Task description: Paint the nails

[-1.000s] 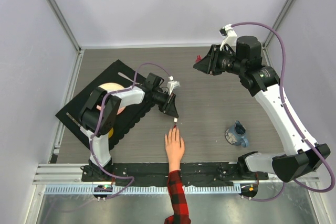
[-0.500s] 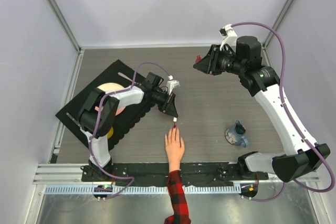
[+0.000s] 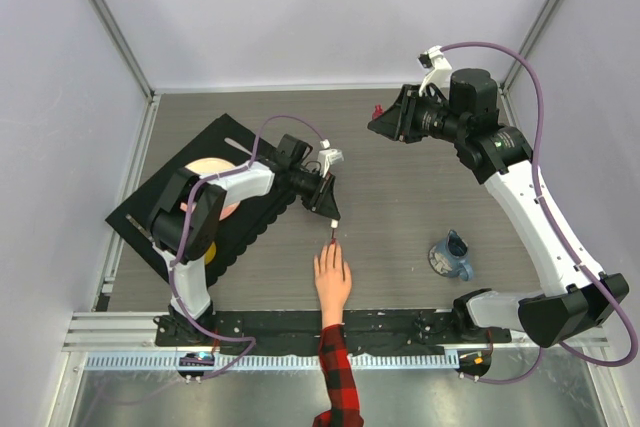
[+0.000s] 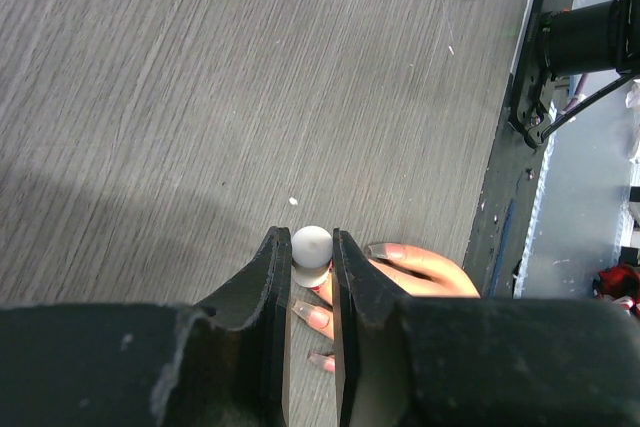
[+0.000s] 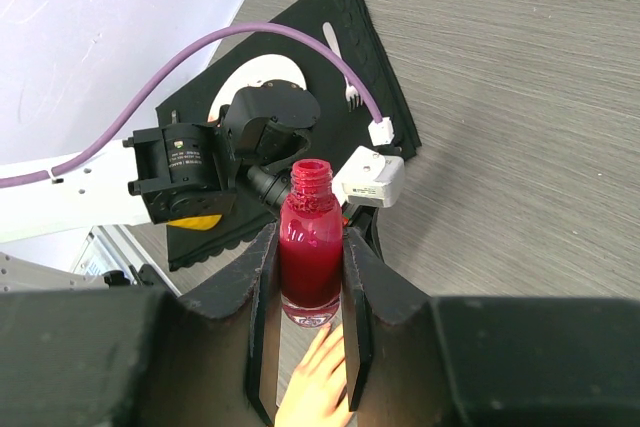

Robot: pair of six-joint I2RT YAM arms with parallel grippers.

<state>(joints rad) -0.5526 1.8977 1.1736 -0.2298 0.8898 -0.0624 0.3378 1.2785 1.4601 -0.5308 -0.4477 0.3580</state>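
Observation:
A pale hand (image 3: 332, 282) with a red-and-black plaid sleeve (image 3: 338, 377) lies flat on the table near the front edge. My left gripper (image 3: 331, 215) is shut on the white brush cap (image 4: 311, 252), and the brush tip is at the fingertips. In the left wrist view the gripper (image 4: 308, 237) hangs right over the nails (image 4: 318, 317); those in view look skin-coloured, and one fingertip under the cap is hidden. My right gripper (image 3: 378, 122) is shut on the open red polish bottle (image 5: 310, 247) and holds it raised over the back of the table.
A black placemat (image 3: 165, 209) with a plate (image 3: 208, 171) and a fork lies at the left. A blue patterned mug (image 3: 452, 257) stands at the right front. A black rail (image 3: 400, 325) runs along the near edge.
My left gripper has shifted slightly, and the brush tip sits a little farther from the fingertips. The right arm and the hand have not moved.

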